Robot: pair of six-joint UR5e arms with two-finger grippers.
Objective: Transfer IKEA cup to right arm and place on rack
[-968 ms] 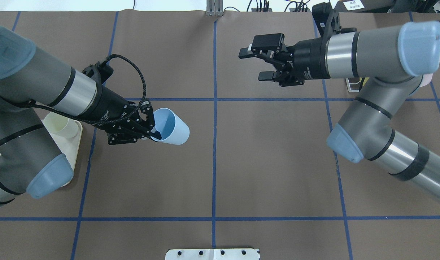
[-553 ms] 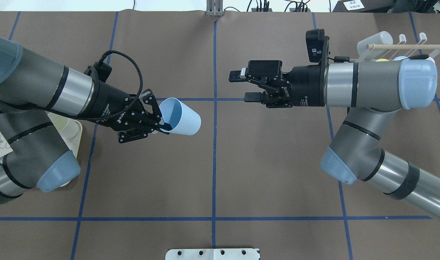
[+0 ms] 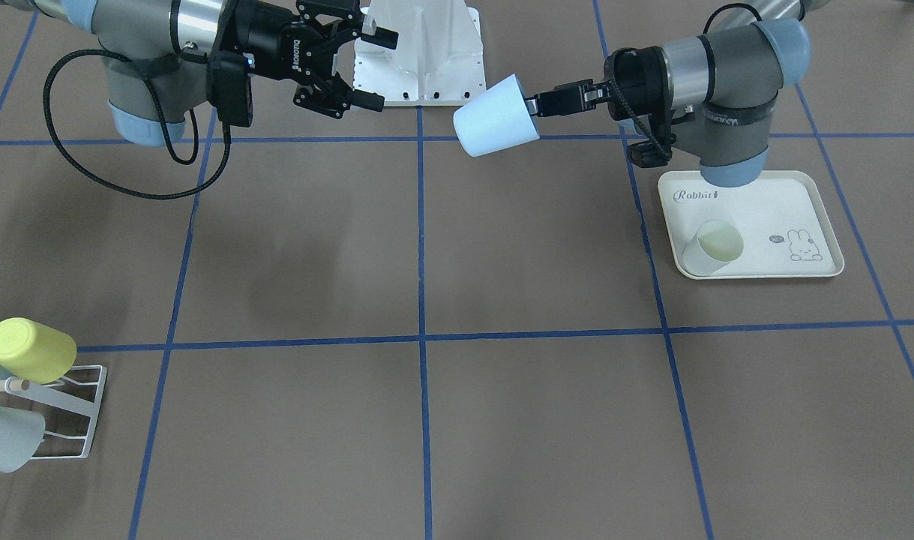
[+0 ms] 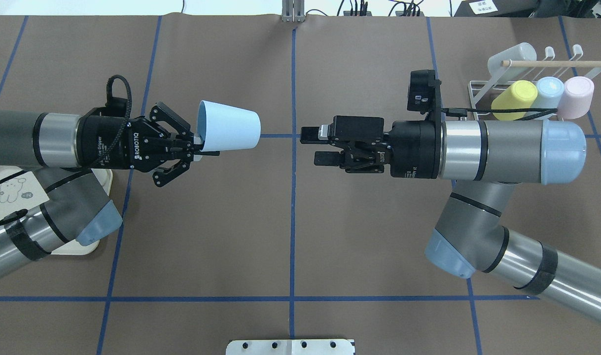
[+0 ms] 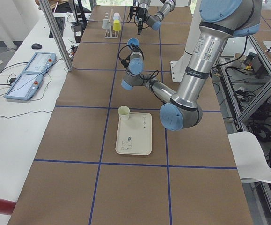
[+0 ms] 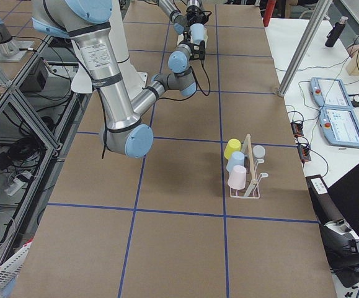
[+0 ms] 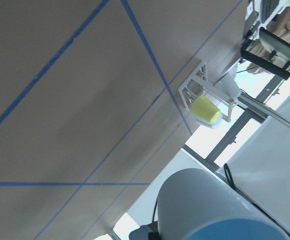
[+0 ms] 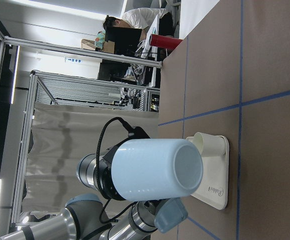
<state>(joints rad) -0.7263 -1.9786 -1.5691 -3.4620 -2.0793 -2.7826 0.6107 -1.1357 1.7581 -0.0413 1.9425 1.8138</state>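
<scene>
Brown paper gridded with blue tape (image 3: 420,225) covers the table (image 3: 277,247); from the front, the left gripper (image 3: 535,105) pinches the rim of a pale blue plastic cup (image 3: 496,116) held aloft, base toward the right gripper (image 3: 378,67), its jaws spread empty. Overhead, a gap separates them, so the right should advance straight and clamp the cup's body before any release.

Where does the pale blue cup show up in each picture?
Front-facing: blue cup, top centre.
Overhead: left of centre.
Exterior left: far top.
Exterior right: far top.
Left wrist: not clearly seen.
Right wrist: centre.
Landmark: the rack, absent only from right wrist.
</scene>
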